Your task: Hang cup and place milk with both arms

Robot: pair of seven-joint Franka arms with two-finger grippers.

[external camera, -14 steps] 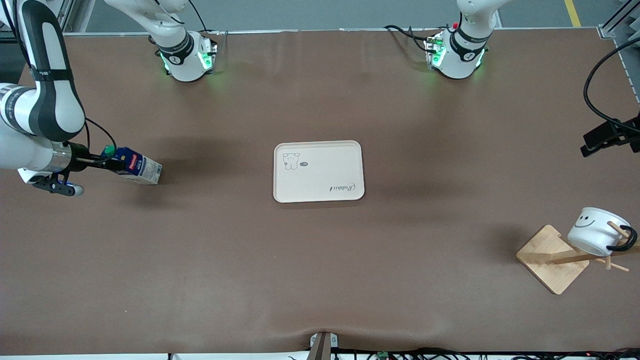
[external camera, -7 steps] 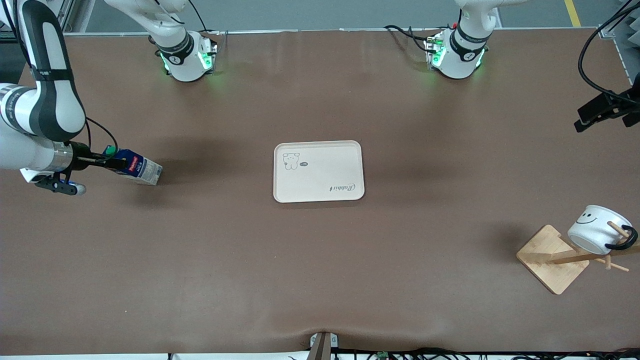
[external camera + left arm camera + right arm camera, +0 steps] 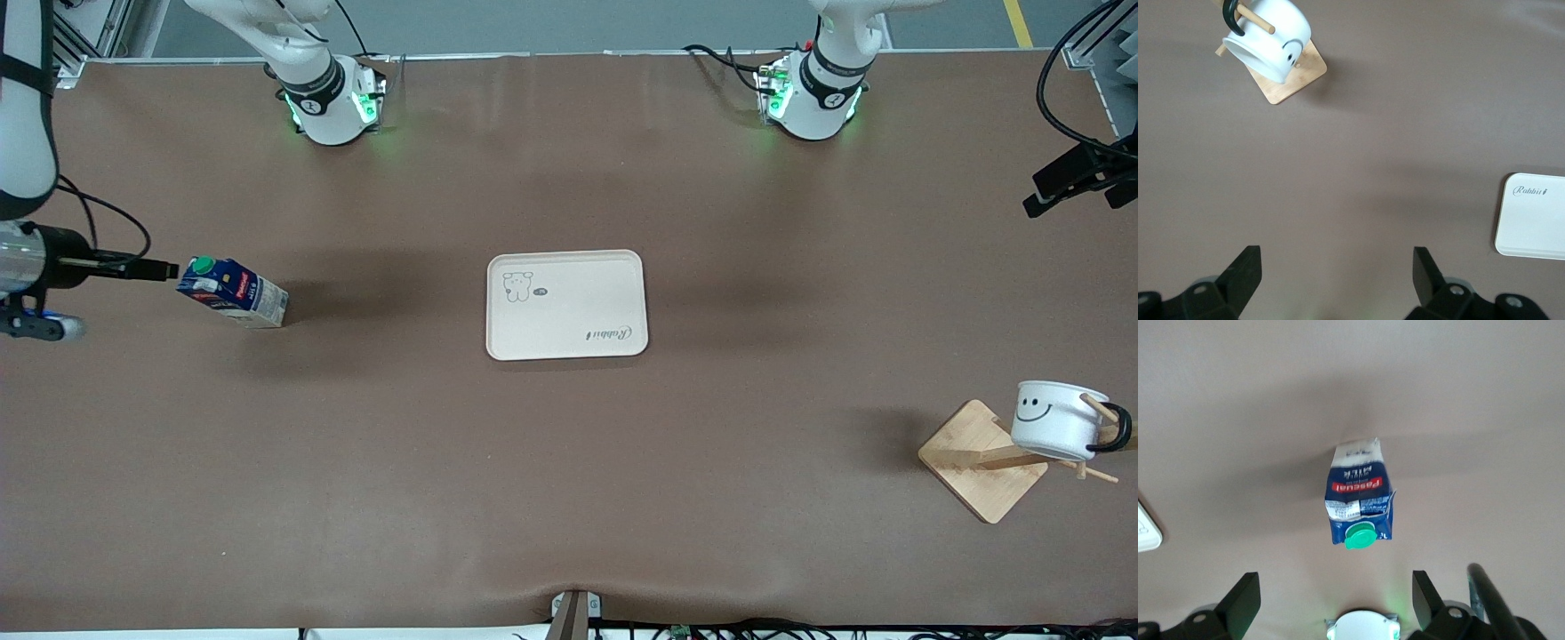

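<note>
1. Fingers of the right gripper (image 3: pixel 151 267) show in the front view as a thin black tip just beside the milk (image 3: pixel 231 292), not touching it, toward the right arm's end of the table; their spread cannot be judged from this angle.
2. Also in the front view, the milk stands on the brown table (image 3: pixel 569 462), green cap up, well apart from the cream tray (image 3: pixel 566 304) at the middle.
3. At the left arm's end, the cup (image 3: pixel 1058 420) hangs by its black handle on a peg of the wooden rack (image 3: pixel 982 458), nearer to the front camera than the tray, smiley face showing.
4. The left gripper (image 3: pixel 1071 178) sits at the edge of the front view, up over the table's end, well apart from the cup.
5. From the left wrist view, the left gripper (image 3: pixel 1337 273) has its two fingers (image 3: pixel 1243 270) spread wide with nothing between them; below lie the cup (image 3: pixel 1271 37) on the rack (image 3: pixel 1295 77) and a corner of the tray (image 3: pixel 1531 217).
6. From the right wrist view, the right gripper (image 3: pixel 1331 597) is also spread wide and empty, with the milk (image 3: pixel 1358 500) free on the table between and ahead of the fingers (image 3: pixel 1241 597).
</note>
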